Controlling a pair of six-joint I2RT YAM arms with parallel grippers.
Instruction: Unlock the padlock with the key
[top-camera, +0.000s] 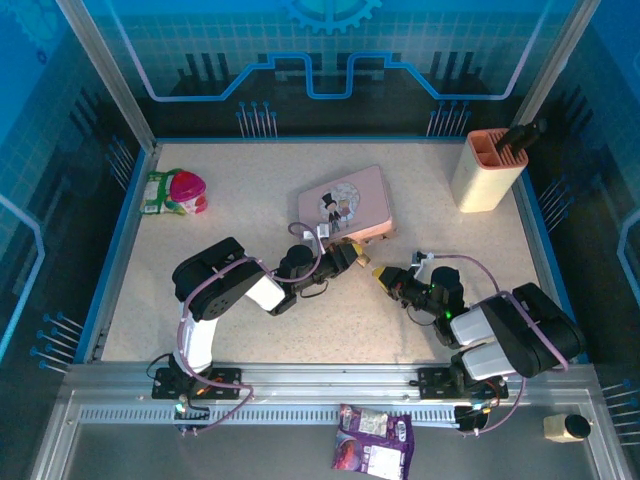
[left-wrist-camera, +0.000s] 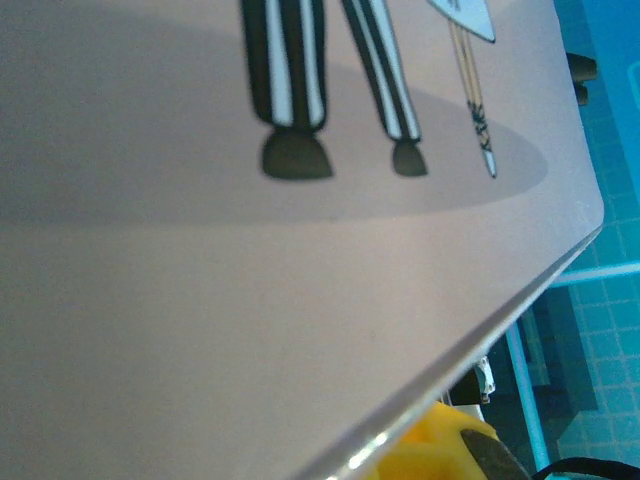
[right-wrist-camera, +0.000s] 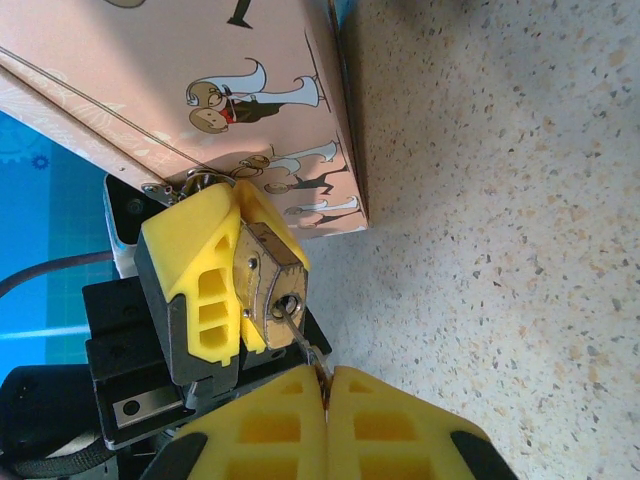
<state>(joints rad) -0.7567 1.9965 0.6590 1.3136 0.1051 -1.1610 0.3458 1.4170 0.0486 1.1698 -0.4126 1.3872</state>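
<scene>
The small brass padlock (right-wrist-camera: 272, 285) is clamped between the yellow fingers (right-wrist-camera: 190, 275) of my left gripper (top-camera: 352, 254), its keyhole end facing the right wrist camera. The thin key (right-wrist-camera: 298, 336) sticks into that keyhole. My right gripper (right-wrist-camera: 327, 378) is shut on the key's head. In the top view the two grippers meet tip to tip just in front of the pink tin (top-camera: 345, 205), with my right gripper (top-camera: 384, 277) to the right. The padlock's shackle is hidden against the tin's clasp. In the left wrist view the tin lid (left-wrist-camera: 250, 300) is very close, with a yellow finger (left-wrist-camera: 435, 452) below its edge.
A beige holder (top-camera: 487, 172) with a black tool stands at the back right. A pink toy and a green packet (top-camera: 176, 192) lie at the back left. A purple snack bag (top-camera: 372, 438) and a small jar (top-camera: 566, 428) rest beyond the near rail.
</scene>
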